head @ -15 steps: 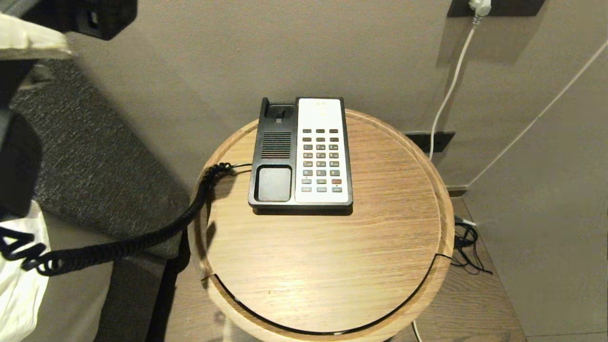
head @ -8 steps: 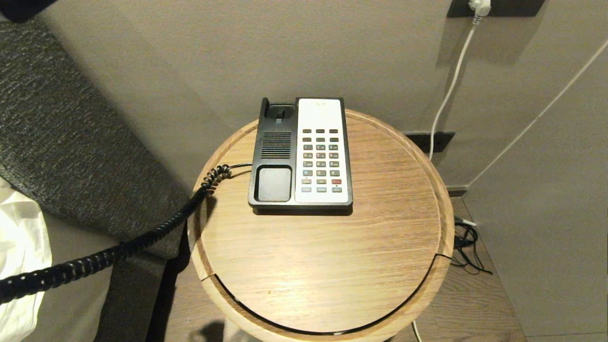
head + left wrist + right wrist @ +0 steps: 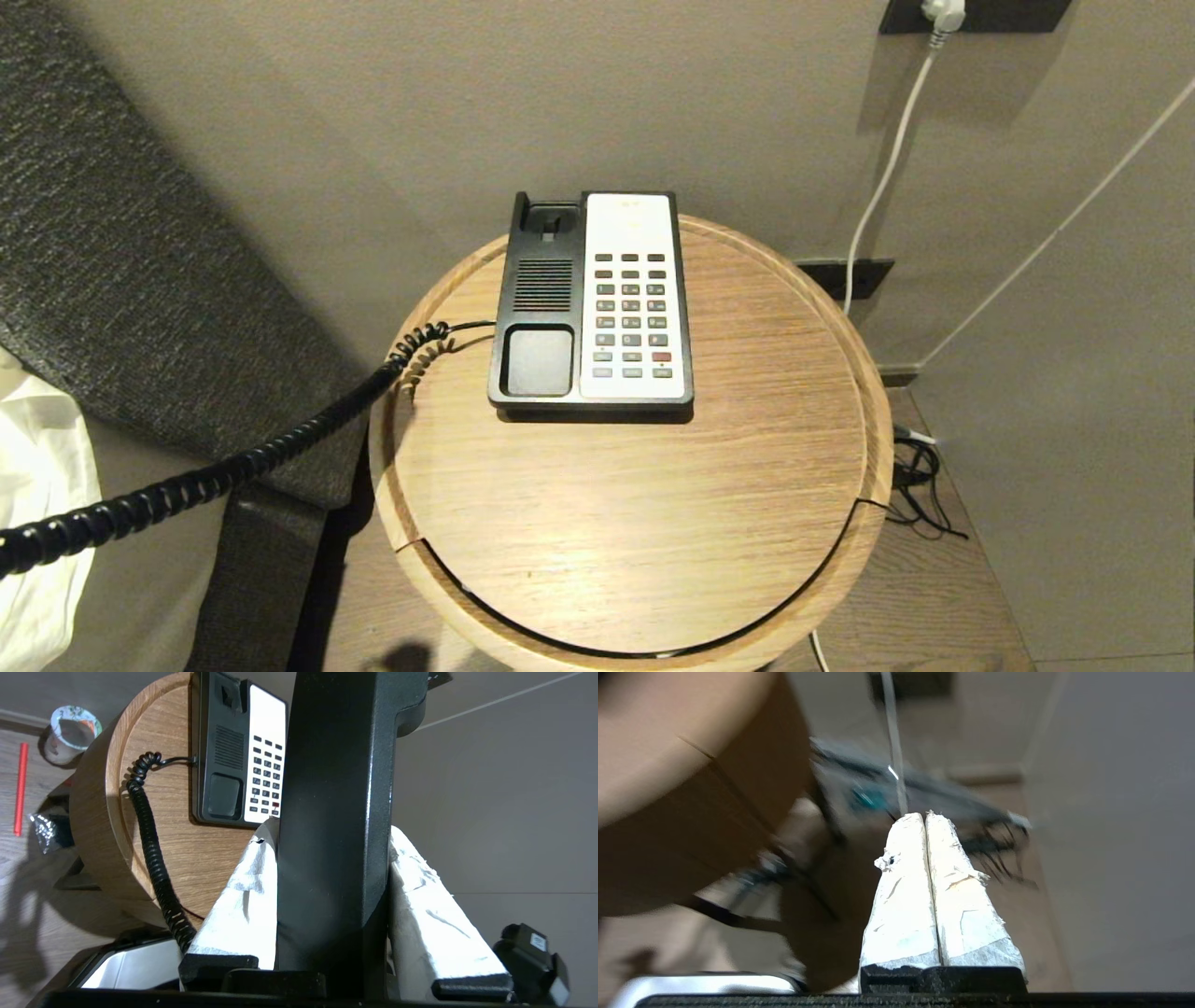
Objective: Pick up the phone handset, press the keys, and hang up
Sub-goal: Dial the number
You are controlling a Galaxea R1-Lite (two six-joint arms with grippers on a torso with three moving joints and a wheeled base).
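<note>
The black-and-white phone base [image 3: 591, 301] sits on the round wooden table [image 3: 635, 523], its cradle bare. Its keys [image 3: 631, 313] lie uncovered on the white panel. In the left wrist view the long black phone handset [image 3: 336, 802] stands between the white-wrapped fingers [image 3: 238, 896]; my left gripper [image 3: 332, 833] is shut on it, off the table's left side and outside the head view. The black coiled cord [image 3: 243, 467] stretches from the base off to the left. My right gripper [image 3: 924, 814] is shut and empty, low beside the table [image 3: 668, 788].
A dark grey upholstered edge [image 3: 140, 280] and white bedding [image 3: 37, 523] lie left of the table. A white cable [image 3: 887, 159] hangs from a wall socket at the right, with black cables [image 3: 920, 485] on the floor. A paper cup [image 3: 72, 732] and red stick [image 3: 19, 788] lie on the floor.
The left arm and handset have left the head view at the left, and the coiled cord has been pulled straighter. The phone base has not moved.
</note>
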